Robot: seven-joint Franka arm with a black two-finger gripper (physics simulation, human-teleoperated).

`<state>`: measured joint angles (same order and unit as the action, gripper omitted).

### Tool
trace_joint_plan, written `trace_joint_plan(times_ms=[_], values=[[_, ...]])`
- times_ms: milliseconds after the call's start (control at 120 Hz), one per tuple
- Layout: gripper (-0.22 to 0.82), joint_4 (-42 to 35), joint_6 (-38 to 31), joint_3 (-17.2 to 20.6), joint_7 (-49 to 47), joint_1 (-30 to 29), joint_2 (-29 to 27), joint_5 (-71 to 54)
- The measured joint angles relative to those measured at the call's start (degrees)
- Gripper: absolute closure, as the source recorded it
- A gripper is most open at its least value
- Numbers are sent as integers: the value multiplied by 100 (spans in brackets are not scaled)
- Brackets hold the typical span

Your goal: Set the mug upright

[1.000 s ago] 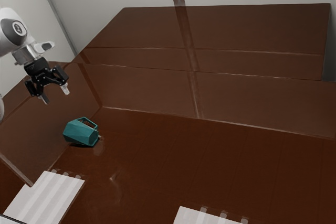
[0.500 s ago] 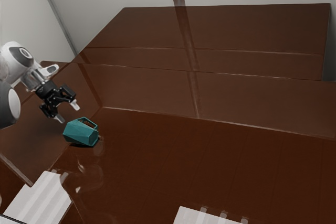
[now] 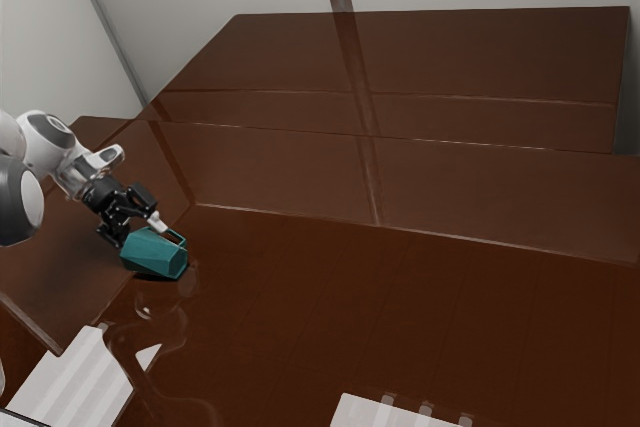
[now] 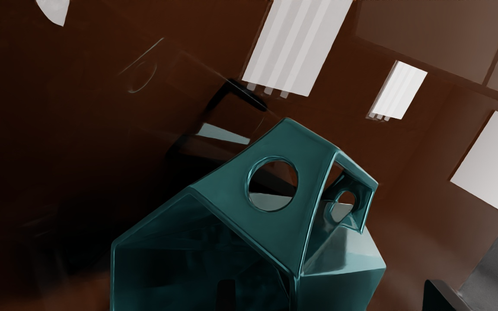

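- Evidently one white arm [image 3: 45, 142], entering from the exterior view's left, bent, its hand sloping down toward the exterior view's right.
- One black gripper [image 3: 139, 232], pitched at a slant, low at the mug; whether it touches, we cannot tell.
- State of hand: released, the two fingers spread well apart, with nothing pinched between them.
- One teal mug [image 3: 155, 257], faceted, lying on its side on the glossy brown table [image 3: 400, 327], toward the exterior view's left; not upright.
- In the wrist view, we see into the mug's open mouth and note two round holes in its teal panels. One fingertip of the gripper [image 4: 331, 296] shows against that mouth, the other beyond the mug's outer wall; how deep the first sits, we cannot tell.
- In the exterior view, we find the mug's closed end, facing away from the gripper, and its handle uppermost.
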<state>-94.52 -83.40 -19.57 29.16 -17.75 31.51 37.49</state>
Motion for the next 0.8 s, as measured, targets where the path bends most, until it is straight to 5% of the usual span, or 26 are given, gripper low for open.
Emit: trace_joint_plan(times_ms=[125,267,625,800], values=[[50,50,-11,21,54,26,-13,16],[66,209,-11,192,71,49,-45,39],[76,351,-15,424,-116,65,-114,-48],[78,157,-316,762,-232,188,-799,-558]])
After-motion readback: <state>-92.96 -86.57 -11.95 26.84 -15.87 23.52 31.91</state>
